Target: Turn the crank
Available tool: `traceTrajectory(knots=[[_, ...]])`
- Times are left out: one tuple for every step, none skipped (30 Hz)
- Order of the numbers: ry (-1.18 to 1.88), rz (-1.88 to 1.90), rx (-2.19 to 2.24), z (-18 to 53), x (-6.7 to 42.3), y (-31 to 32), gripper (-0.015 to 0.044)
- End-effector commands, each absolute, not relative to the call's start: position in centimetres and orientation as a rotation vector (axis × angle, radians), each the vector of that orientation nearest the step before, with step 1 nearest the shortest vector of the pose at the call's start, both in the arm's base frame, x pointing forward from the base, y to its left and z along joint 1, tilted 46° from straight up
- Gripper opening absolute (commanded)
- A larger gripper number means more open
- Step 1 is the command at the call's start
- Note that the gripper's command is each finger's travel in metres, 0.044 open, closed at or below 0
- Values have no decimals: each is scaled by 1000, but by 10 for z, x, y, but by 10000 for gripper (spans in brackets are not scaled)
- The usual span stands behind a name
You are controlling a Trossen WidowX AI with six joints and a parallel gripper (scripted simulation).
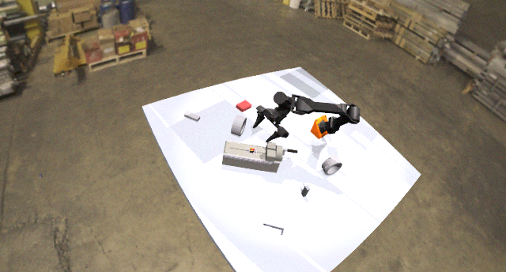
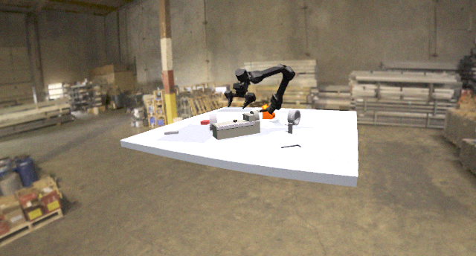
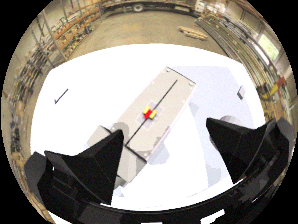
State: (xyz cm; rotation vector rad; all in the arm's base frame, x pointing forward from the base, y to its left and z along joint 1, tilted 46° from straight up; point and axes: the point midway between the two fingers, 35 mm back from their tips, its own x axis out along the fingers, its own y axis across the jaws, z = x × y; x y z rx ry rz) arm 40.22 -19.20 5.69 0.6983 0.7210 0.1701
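The grey machine (image 1: 237,160) (image 2: 238,130) (image 3: 175,100) is a long box with a slotted top. Its red pointer (image 3: 148,114) sits in the slot at two small brass marks (image 3: 153,114). In the wrist view it looks nearly level with them, perhaps slightly toward the crank end; exact alignment cannot be told. The black crank handle (image 1: 292,151) sticks out beyond the block at the machine's right end in the top view; it does not show in the wrist view. My gripper (image 1: 261,134) (image 2: 236,107) (image 3: 166,128) is wide open and empty, above and behind the machine, away from the handle.
A grey ring (image 1: 239,126) and red block (image 1: 243,105) (image 2: 204,122) lie behind the machine. Another ring (image 1: 331,166) (image 2: 296,117), a dark upright block (image 1: 304,191) (image 2: 290,128) and a hex key (image 1: 273,227) (image 2: 291,146) (image 3: 61,96) are right and front. A flat grey piece (image 1: 192,116) lies left.
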Motion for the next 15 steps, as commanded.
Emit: traceTrajectory(knots=[[723,166,700,56,402,-192,440],[723,166,700,56,402,-192,440],[723,166,700,56,402,-192,440],[723,166,700,56,402,-192,440],[723,166,700,56,402,-192,440],[723,166,700,57,402,-193,440],[723,166,700,58,402,-194,440],[723,167,700,61,401,-197,440],[723,167,699,65,401,-201,440],[724,167,699,69,400,-205,440],[724,168,699,73,400,-209,440],[724,168,698,76,399,-213,440],[723,168,698,80,398,-217,440],[723,169,698,85,397,-221,440],[723,169,698,88,396,-223,440]])
